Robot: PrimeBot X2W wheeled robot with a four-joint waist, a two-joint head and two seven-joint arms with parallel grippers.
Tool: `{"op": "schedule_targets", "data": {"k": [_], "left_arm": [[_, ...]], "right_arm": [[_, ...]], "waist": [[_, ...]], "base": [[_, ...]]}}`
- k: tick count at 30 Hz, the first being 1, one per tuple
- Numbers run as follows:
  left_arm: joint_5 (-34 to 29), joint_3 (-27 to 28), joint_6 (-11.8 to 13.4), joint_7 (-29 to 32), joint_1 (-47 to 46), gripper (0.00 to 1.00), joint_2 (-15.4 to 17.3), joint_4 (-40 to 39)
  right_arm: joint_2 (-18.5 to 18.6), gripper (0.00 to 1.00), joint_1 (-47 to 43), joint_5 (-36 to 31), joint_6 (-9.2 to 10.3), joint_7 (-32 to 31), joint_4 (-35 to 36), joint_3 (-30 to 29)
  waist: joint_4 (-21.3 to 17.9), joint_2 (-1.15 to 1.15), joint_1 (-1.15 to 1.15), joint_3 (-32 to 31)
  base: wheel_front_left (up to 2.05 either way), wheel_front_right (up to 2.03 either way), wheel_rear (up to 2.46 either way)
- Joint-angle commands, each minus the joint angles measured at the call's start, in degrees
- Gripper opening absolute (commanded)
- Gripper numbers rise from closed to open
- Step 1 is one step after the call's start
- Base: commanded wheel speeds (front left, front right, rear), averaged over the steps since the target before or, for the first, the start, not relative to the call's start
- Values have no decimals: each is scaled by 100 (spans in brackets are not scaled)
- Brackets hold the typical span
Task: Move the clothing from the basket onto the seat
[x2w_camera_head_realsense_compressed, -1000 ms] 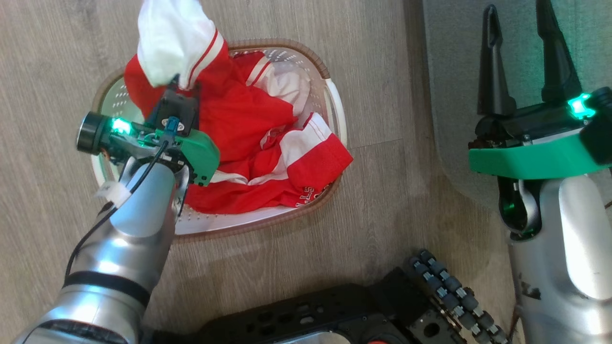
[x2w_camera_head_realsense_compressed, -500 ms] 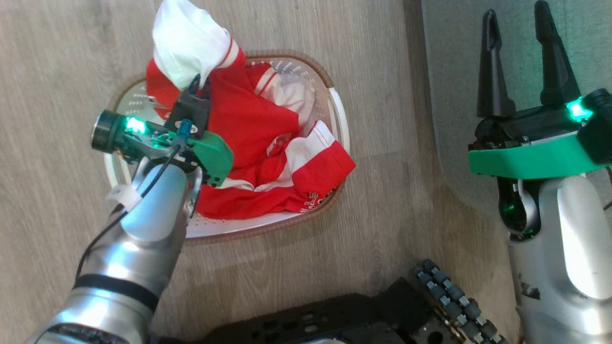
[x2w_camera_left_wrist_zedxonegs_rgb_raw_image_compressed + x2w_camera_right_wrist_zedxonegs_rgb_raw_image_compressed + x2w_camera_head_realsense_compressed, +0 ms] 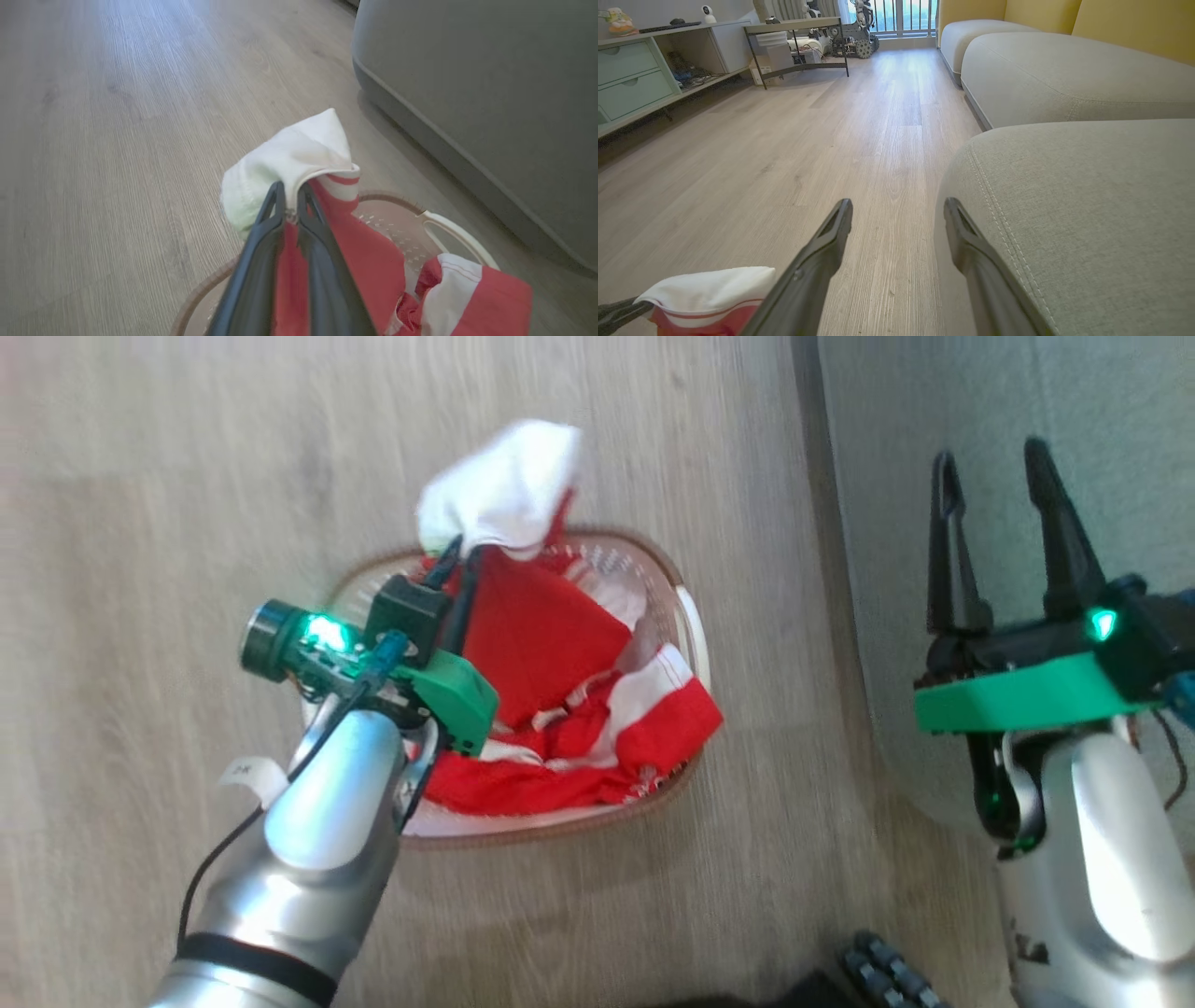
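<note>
The red clothing [image 3: 546, 644] with white bands lies heaped in the cream basket [image 3: 695, 625] on the wooden floor. My left gripper [image 3: 457, 553] is shut on a white, red-striped part of the clothing [image 3: 299, 154], held up above the basket's far rim [image 3: 387, 198]. That lifted fold [image 3: 707, 291] shows low in the right wrist view. My right gripper [image 3: 994, 471] stands open and empty over the grey seat [image 3: 1027, 401], whose stitched rounded edge [image 3: 1004, 219] lies beside its fingers.
Bare wooden floor [image 3: 140, 523] spreads left and beyond the basket. More sofa cushions [image 3: 1045, 60] and yellow backrests continue to the right. A low cabinet [image 3: 635, 79] and a metal-framed table [image 3: 798, 42] stand far across the room.
The head view has shifted, so the basket sits lower and more central now. My left gripper has carried the white fold up and to the right over the basket. The right gripper stays open.
</note>
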State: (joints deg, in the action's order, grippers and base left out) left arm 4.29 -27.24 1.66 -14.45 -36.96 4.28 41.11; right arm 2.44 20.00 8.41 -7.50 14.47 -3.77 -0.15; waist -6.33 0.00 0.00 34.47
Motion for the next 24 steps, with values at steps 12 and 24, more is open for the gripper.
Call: {"op": "schedule_targets", "data": {"k": [12, 24], "left_arm": [[184, -241, -441, -55, 212, 0, -86, -521], [744, -709, -702, 120, -209, 0, -137, -437]], "right_arm": [[43, 100, -1071, -141, 1, 52, -239, 6], [43, 100, -1740, -30, 1, 52, -392, 185]], "waist": [[557, 0, 0, -2230], [701, 0, 0, -3408]], "base": [[0, 0, 0], [0, 0, 0]]}}
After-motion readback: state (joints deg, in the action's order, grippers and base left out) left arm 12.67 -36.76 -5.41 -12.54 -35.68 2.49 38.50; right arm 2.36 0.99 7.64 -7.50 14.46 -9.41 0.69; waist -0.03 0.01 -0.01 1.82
